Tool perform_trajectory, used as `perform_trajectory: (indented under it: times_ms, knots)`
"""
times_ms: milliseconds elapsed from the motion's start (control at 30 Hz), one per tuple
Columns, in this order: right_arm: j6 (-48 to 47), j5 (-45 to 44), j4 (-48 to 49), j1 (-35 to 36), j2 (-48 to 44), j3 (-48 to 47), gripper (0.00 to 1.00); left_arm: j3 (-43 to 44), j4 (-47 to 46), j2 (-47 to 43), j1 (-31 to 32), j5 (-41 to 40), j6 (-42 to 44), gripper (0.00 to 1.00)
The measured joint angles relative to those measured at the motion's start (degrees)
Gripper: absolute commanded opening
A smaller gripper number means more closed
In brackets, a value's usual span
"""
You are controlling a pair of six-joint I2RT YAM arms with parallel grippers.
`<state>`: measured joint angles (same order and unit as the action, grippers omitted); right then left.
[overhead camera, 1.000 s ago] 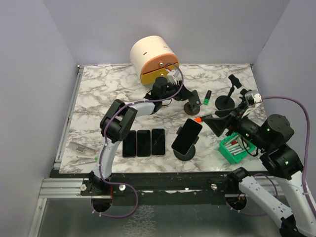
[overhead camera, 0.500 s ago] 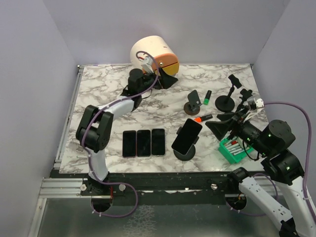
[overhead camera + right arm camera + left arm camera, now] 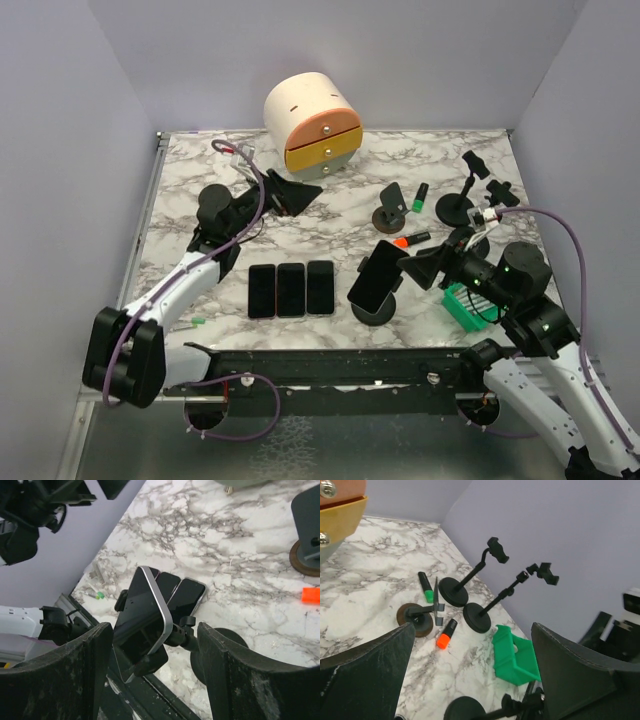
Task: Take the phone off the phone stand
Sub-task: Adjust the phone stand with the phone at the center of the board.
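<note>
Phone not out of its stand yet, both grippers empty

On the marble table (image 3: 330,235), the left arm (image 3: 165,295) is folded back along the left edge, its gripper (image 3: 295,193) wide open near the back. The right arm (image 3: 520,300) leans in low, its gripper (image 3: 418,265) spread open just right of the phone stand (image 3: 375,310) at the front. The phone (image 3: 378,276) sits tilted in the stand's clamp, not touched.

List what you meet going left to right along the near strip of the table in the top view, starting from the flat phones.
flat phones, three side by side → phone on its stand → right end effector, open → green bin
</note>
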<state>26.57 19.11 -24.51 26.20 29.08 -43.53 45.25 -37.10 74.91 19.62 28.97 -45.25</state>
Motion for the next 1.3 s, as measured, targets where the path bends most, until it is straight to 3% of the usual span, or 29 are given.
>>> perform_trajectory:
  times_ms: [167,300,400,667,967,1300]
  knots:
    - [2.8,1.5,3.4,0.0,0.3,4.0,0.69,-6.0,-0.8,-9.0,1.8,5.8,0.3,0.99]
    - [4.0,2.3,6.0,0.0,0.9,4.8,0.62,-8.1,-1.0,-10.5,5.7,10.5,0.8,0.93]
    - [4.5,2.8,7.8,0.0,1.2,5.2,0.59,-8.8,-0.9,-9.9,8.7,13.1,1.1,0.88]
    - [4.8,4.2,10.2,0.0,2.7,6.1,0.49,-8.7,-0.7,-4.1,12.4,17.1,1.2,0.87]
    - [4.6,4.9,11.6,0.0,3.8,7.4,0.39,-8.6,-0.5,-2.2,16.3,19.3,1.6,0.75]
    - [2.9,6.2,13.4,0.0,5.8,7.4,0.32,-8.7,-0.5,-1.7,21.1,18.9,1.8,0.53]
